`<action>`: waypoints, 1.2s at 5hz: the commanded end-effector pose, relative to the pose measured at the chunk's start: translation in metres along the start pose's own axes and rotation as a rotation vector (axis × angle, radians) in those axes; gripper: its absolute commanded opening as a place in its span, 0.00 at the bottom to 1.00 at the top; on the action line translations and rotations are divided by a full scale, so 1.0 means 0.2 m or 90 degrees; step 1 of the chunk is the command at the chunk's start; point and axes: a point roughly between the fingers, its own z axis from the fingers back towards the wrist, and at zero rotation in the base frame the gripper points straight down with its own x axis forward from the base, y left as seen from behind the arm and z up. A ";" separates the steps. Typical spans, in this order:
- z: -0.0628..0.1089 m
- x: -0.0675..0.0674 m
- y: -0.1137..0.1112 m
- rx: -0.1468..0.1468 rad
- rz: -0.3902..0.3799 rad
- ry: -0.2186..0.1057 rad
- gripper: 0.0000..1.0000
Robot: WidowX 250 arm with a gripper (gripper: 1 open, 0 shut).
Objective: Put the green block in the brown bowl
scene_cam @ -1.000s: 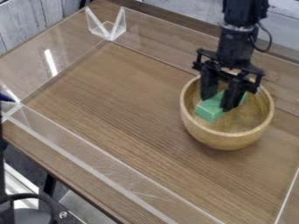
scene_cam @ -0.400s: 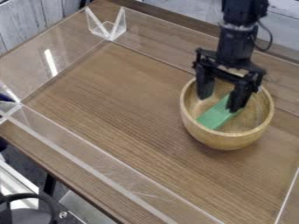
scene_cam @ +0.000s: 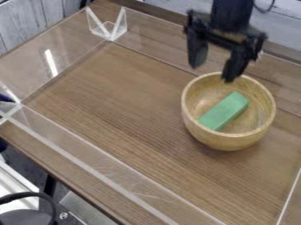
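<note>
The green block (scene_cam: 223,111) lies flat inside the brown bowl (scene_cam: 201,127), a round tan wooden bowl at the right of the table. My gripper (scene_cam: 220,58) hangs above the bowl's far rim, pointing down. Its black fingers (scene_cam: 195,52) stand wide apart with nothing between them. It touches neither block nor bowl.
The wood-grain table (scene_cam: 106,114) is fenced by a clear acrylic wall (scene_cam: 35,127) along the left and front. A clear bracket (scene_cam: 108,25) stands at the far left corner. The black arm (scene_cam: 233,9) rises out of view at the top.
The gripper let go of the green block, which dropped flat into the bowl. Then it opened wide and rose up out of the bowl.
</note>
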 end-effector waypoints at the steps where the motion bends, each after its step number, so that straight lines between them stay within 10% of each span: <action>1: 0.22 0.00 0.10 0.044 0.024 -0.065 1.00; 4: 0.22 -0.27 0.57 0.020 0.130 -0.067 1.00; 5: 0.08 -0.26 0.67 0.035 0.130 -0.013 0.00; 6: 0.04 -0.34 0.70 0.067 0.163 -0.022 0.00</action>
